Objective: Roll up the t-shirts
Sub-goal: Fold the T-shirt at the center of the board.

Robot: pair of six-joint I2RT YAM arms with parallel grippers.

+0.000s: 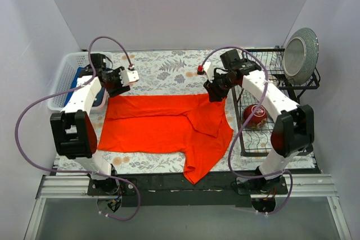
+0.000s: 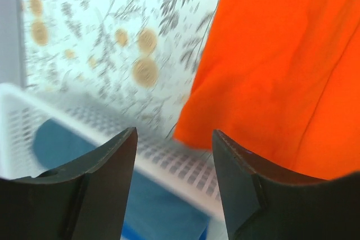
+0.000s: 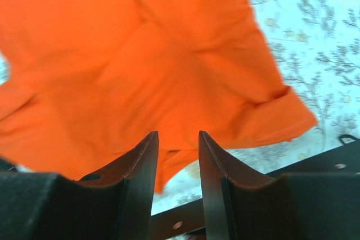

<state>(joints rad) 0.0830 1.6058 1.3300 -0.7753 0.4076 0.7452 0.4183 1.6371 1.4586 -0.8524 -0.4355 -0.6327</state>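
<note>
A bright orange-red t-shirt (image 1: 169, 127) lies spread on the floral cloth, folded lengthwise, with one end hanging toward the front edge. It fills much of the left wrist view (image 2: 281, 66) and the right wrist view (image 3: 140, 54). My left gripper (image 1: 120, 86) is open and empty above the shirt's far left corner, over the basket rim. My right gripper (image 1: 215, 95) is open and empty above the shirt's far right corner. A blue t-shirt (image 1: 84, 76) lies in the white basket; it also shows in the left wrist view (image 2: 67, 150).
A white perforated basket (image 1: 66, 77) stands at the far left. A black wire dish rack (image 1: 270, 111) at the right holds a glossy dark-red bowl (image 1: 257, 116) and an upright grey plate (image 1: 301, 54). The table's front edge (image 1: 169, 178) is black.
</note>
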